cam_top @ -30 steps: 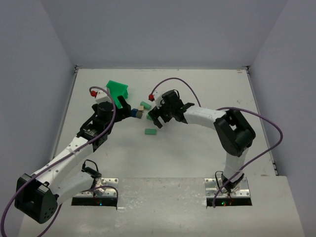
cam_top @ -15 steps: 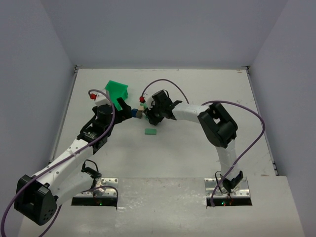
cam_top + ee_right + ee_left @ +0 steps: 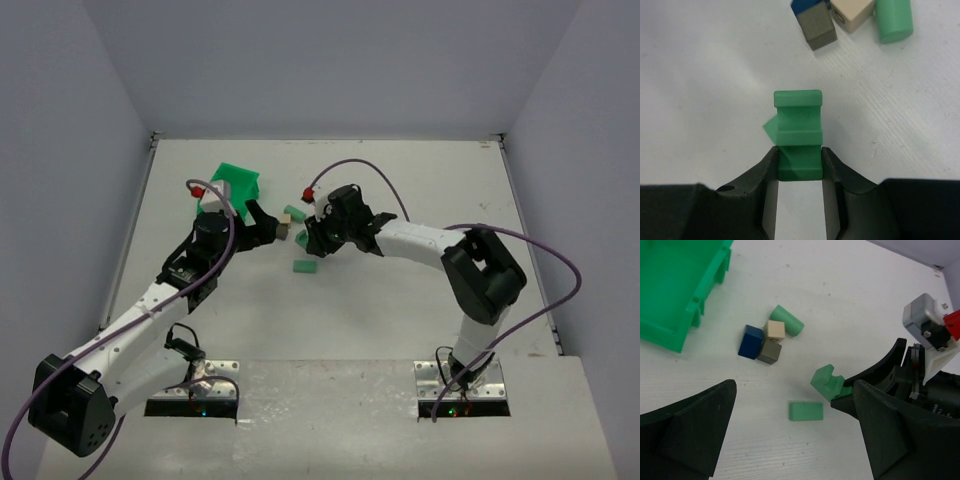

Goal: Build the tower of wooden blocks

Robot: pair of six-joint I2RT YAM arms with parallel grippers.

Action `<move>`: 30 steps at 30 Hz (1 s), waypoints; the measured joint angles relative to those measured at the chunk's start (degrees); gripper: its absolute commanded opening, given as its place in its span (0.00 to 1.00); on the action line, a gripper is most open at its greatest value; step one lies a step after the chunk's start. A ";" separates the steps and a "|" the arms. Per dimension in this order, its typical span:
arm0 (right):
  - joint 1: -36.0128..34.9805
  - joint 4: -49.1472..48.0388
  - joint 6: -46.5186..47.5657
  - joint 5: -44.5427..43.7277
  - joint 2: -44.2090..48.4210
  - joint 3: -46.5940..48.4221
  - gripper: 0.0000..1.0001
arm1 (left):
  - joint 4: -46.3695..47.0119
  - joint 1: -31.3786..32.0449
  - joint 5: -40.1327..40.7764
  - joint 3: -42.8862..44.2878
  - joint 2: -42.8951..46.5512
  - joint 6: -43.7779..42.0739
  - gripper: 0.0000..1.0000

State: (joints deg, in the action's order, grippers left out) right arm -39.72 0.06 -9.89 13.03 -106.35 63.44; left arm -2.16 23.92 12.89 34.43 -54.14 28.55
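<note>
White bench [image 3: 400,320], matte, enclosed by plain grey walls [image 3: 90,100]. The wood block tower is not yet stacked; its blocks lie loose near the bench centre. The overhead view merges them. The left wrist view resolves a touching cluster of dark blue block [image 3: 751,341], grey block [image 3: 769,351], cream cube [image 3: 774,330] and green cylinder [image 3: 787,321], with a flat green block [image 3: 806,411] apart. The right wrist view shows the right pincer [image 3: 799,155] clamped on a notched green block [image 3: 798,117]. The left pincer [image 3: 792,390] is spread wide, holding nothing. A green bin [image 3: 670,295] sits beside the cluster.
</note>
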 measured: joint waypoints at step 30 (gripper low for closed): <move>2.61 -26.38 -40.34 29.28 31.71 -20.55 0.15 | 47.55 0.00 -48.46 -16.92 10.46 4.50 0.96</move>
State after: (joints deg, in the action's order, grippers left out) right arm -37.11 -26.32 -50.23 42.31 -74.64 42.89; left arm 45.38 23.92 -35.57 17.51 -43.68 33.05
